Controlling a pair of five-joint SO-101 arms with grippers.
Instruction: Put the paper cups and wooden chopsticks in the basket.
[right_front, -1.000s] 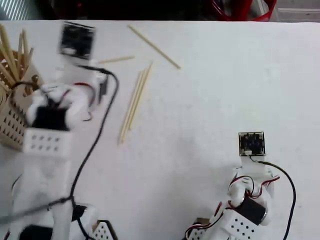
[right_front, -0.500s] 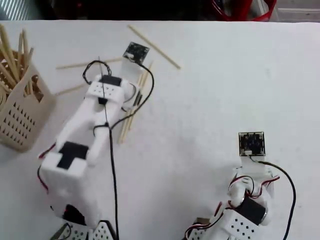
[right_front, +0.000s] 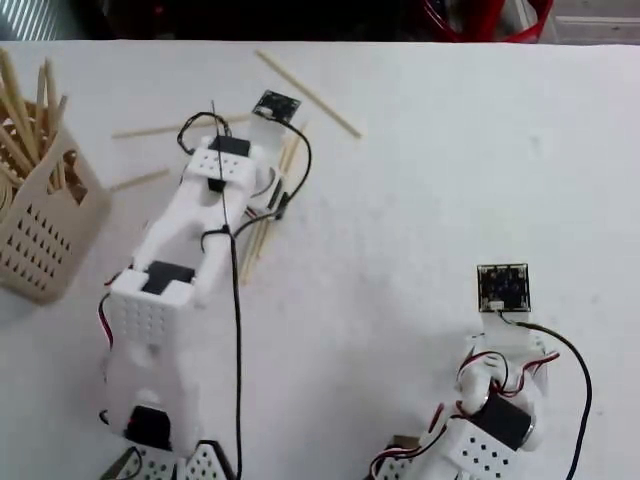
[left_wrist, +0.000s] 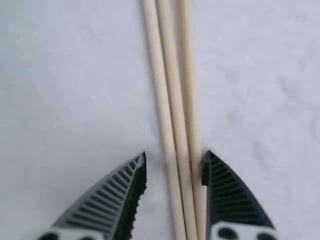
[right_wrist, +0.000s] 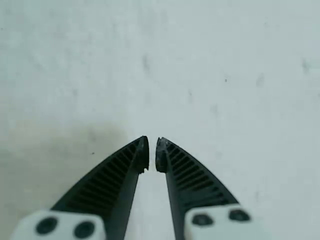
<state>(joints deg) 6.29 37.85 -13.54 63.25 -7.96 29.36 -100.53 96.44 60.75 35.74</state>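
Three wooden chopsticks lie side by side, touching, and run straight in between the fingers of the left gripper. In the high view this bundle lies left of centre on the white table, partly under the left arm. The left gripper's jaws stand moderately apart, just wider than the bundle. One finger is against the outermost stick and the other stands a little clear, so nothing is clamped.

The right gripper hangs over bare table at the lower right of the high view, its tips drawn almost together with only a sliver between them, holding nothing.

Beyond the bundle there are three single chopsticks: a long one at upper centre, and two shorter-looking ones at upper left. The basket sits at the left edge with more chopsticks standing in it — too crowded to count.
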